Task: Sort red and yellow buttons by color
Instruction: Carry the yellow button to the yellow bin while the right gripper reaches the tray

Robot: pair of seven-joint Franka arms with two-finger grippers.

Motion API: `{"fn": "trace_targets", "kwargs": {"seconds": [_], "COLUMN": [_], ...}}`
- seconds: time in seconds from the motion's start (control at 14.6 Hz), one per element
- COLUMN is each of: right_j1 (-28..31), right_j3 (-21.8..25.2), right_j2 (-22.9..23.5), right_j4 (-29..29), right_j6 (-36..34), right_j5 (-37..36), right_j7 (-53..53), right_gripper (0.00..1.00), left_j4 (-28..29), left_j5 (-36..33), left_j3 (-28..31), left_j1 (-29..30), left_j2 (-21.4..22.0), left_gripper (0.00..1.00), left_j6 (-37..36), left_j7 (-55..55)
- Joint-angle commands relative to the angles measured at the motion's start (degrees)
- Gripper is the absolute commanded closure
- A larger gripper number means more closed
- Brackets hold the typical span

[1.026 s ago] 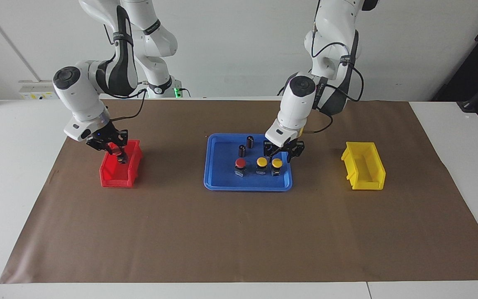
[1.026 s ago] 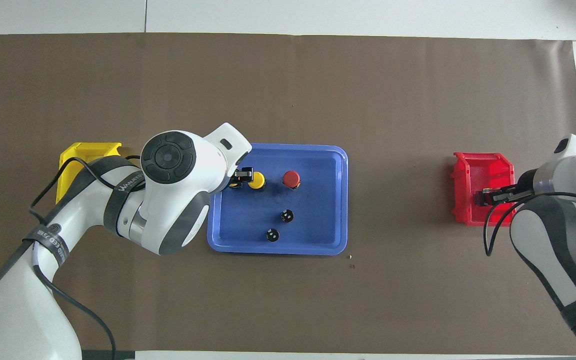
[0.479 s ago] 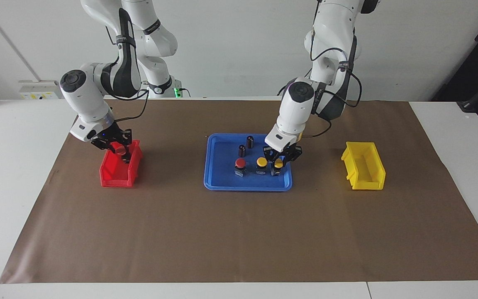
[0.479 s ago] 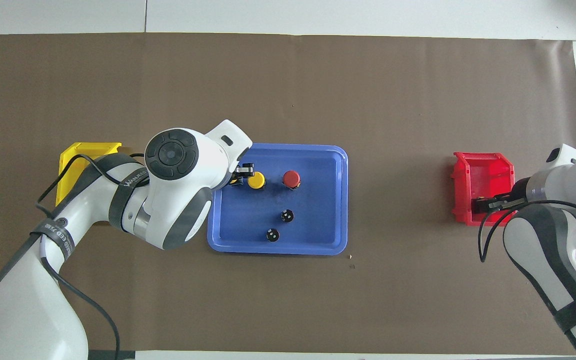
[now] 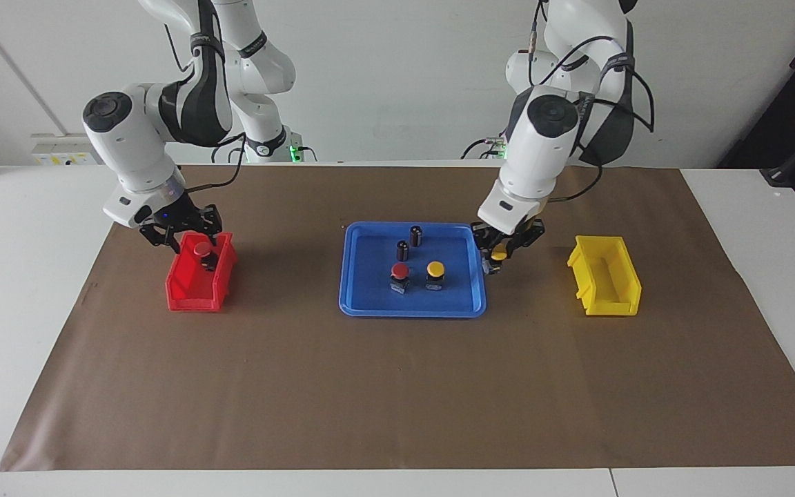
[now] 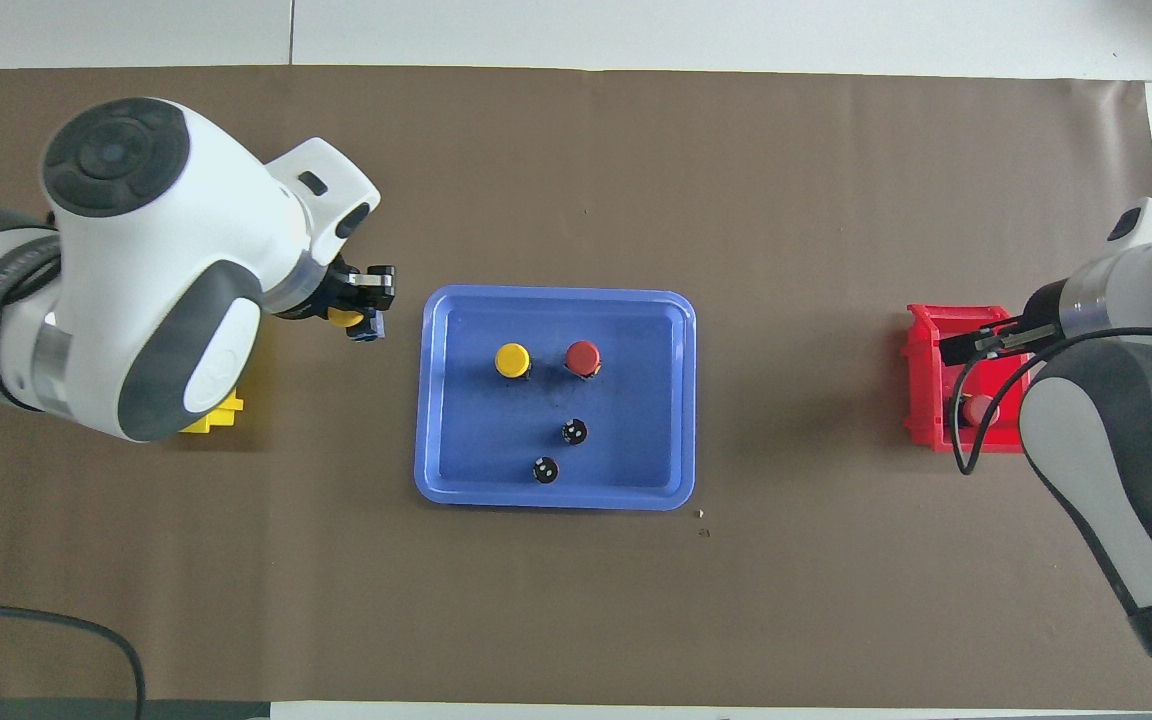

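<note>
Now left gripper (image 5: 499,257) clamps a yellow button (image 5: 499,256) over the blue tray (image 5: 411,305) edge. Right gripper (image 5: 183,238) open above the red bin (image 5: 194,293), red button (image 5: 202,250) inside. Tray: another yellow button (image 5: 435,270) and red button (image 5: 400,271).
</note>
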State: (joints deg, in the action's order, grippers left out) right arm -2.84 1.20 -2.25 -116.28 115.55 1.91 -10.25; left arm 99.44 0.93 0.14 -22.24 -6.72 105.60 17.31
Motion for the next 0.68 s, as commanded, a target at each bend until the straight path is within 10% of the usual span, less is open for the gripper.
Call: {"fn": "trace_targets", "kwargs": {"seconds": [0.0, 0.34, 0.62], "right_j1": [-11.97, -28.95, -31.79], "right_j3": [-1.03, -1.03, -1.12], "right_j2": [7.42, 22.44, 23.78], "right_j4": [13.49, 28.72, 22.51], "right_j6": [-4.09, -4.12, 4.5], "right_j5": [0.72, -3.12, -4.64], "right_j7": [19.4, 44.49, 48.65], "right_gripper": [0.2, 0.19, 0.2], "left_j4": [2.6, 15.66, 24.13], "left_j5": [-0.32, -0.32, -0.32], "left_j3": [-0.05, -0.05, 0.03], "left_j1": [9.38, 18.02, 20.66], "left_j2": [3.64, 8.81, 10.06], "left_gripper": [0.99, 0.99, 0.99], "left_j6": [-3.29, 6.6, 14.88], "left_j7": [-14.35, -26.44, -30.84]}}
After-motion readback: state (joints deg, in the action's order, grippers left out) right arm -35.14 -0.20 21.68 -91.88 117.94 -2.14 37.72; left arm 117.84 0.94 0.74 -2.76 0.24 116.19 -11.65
